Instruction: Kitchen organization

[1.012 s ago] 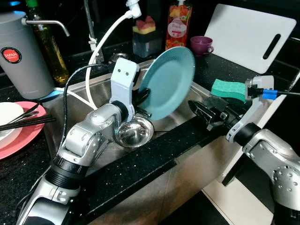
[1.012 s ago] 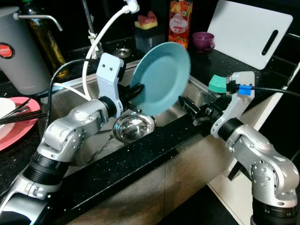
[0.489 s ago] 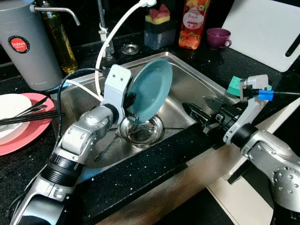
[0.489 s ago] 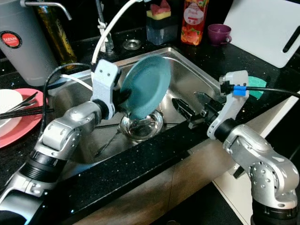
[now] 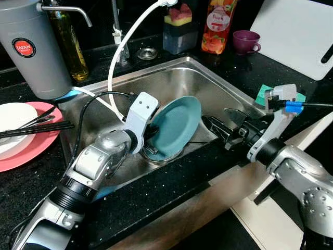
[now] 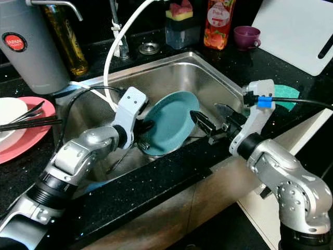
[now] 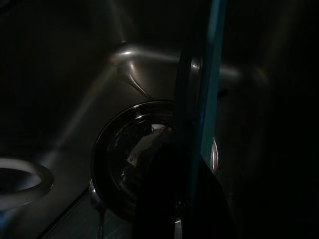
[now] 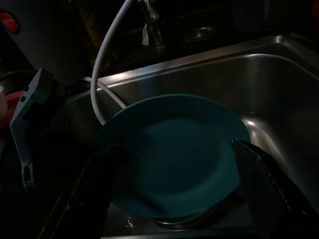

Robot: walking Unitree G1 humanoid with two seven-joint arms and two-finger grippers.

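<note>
Black speckled surface (image 5: 156,192) runs round the sink. Back left: grey thermos-type jug (image 5: 31,49) w/ a red round label, oil bottle (image 5: 70,47) right beside it. Back middle: small container w/ red + yellow sponges (image 5: 180,28), then a peach soap bottle (image 5: 218,26), purple cup (image 5: 244,41) near that. White cutting board (image 5: 294,36) leans at back right.

Left end effector (image 5: 152,128) grips the teal plate (image 5: 177,126), tilted in the sink (image 5: 208,88) over a metal bowl; right end effector (image 5: 221,126) hovers open beside it.
</note>
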